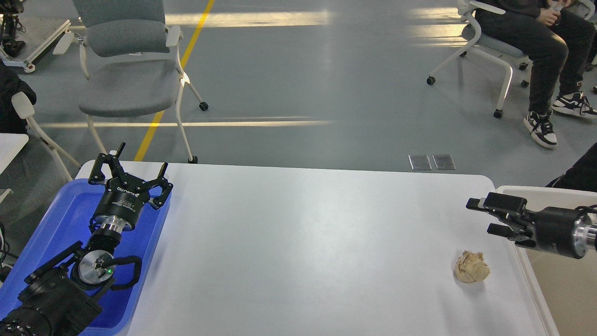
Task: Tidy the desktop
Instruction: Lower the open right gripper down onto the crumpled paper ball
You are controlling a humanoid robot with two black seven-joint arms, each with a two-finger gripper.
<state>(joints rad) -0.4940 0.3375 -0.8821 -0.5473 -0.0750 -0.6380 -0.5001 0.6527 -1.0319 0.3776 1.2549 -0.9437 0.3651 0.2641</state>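
The desktop [303, 242] is a wide white tabletop with rounded corners. A crumpled beige paper ball [472, 267] lies on it near the right side. My left gripper [131, 165] is open and empty, held over the far end of the blue tray [70, 219] at the left. My right gripper [479, 215] comes in from the right, open and empty, above the table's right edge and a little beyond the paper ball, apart from it.
A cream-white bin [550, 280] stands against the table's right edge. A grey chair [128, 70] stands beyond the table's far left corner. A seated person [541, 42] is at the far right of the floor.
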